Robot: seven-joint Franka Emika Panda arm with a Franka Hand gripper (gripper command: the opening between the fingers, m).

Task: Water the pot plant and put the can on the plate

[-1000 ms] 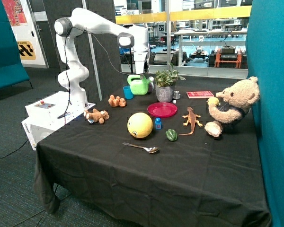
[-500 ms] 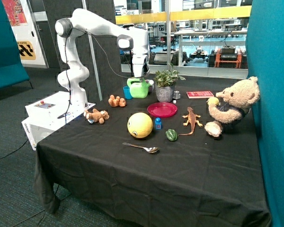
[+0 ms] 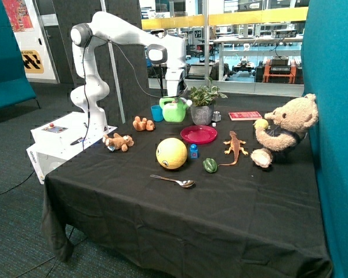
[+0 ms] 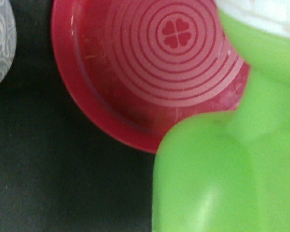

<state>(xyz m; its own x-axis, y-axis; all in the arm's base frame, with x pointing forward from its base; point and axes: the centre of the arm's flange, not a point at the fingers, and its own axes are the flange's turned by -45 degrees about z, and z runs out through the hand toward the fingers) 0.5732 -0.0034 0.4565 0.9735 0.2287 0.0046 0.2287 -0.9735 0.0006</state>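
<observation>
gripper (image 3: 175,98) is pinched on the green watering can (image 3: 174,110), holding it in the air right beside the pot plant (image 3: 203,103), behind the pink plate (image 3: 199,135). My worry: the spout could clip the leaves, or the can lands on the plate's rim and tips

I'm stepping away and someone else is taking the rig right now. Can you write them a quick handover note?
Gripper: carrying the green watering can by its top, lifted off the table beside the pot plant; the jaws themselves are hidden, so the grip is inferred.
Pink plate: bare, on the black cloth in front of the pot plant, next to the yellow ball. In the wrist view the plate lies beneath the can.
Done: can picked up. Whether watering happened cannot be told.
Left: set the can on the plate and release.
</observation>
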